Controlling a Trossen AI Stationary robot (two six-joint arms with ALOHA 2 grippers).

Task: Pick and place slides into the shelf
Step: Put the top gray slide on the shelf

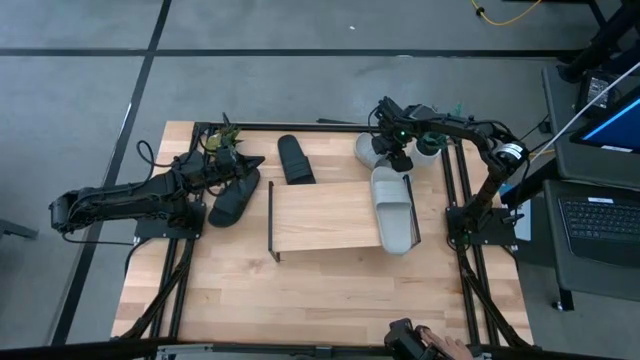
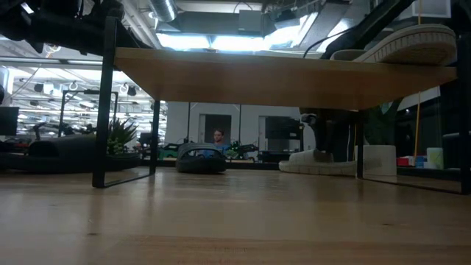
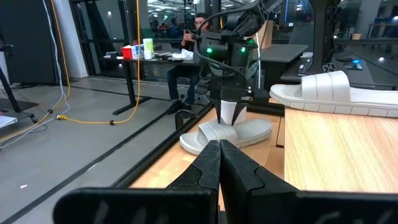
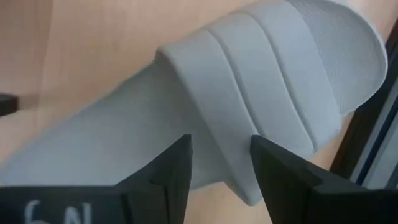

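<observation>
One grey slide lies on the right end of the shelf. The other grey slide lies on its sole on the table beyond the shelf's far right corner. My right gripper is open and points down at it, one finger on each side of the strap. One black slide lies on the table beyond the shelf, and another black slide lies left of the shelf. My left gripper is shut and hovers by that slide's far end, holding nothing. My right gripper comes at the grey slide from above, pointing down, with the side end of the strap between its open fingers. One finger stands on the footbed side and the other on the strap's outer side. Whether they touch the strap, I cannot tell.
The shelf's black wire end frames stand at each end of the board. The middle and left of the board are bare. Black rails run along the table's sides. A person sits at a desk in the room beyond.
</observation>
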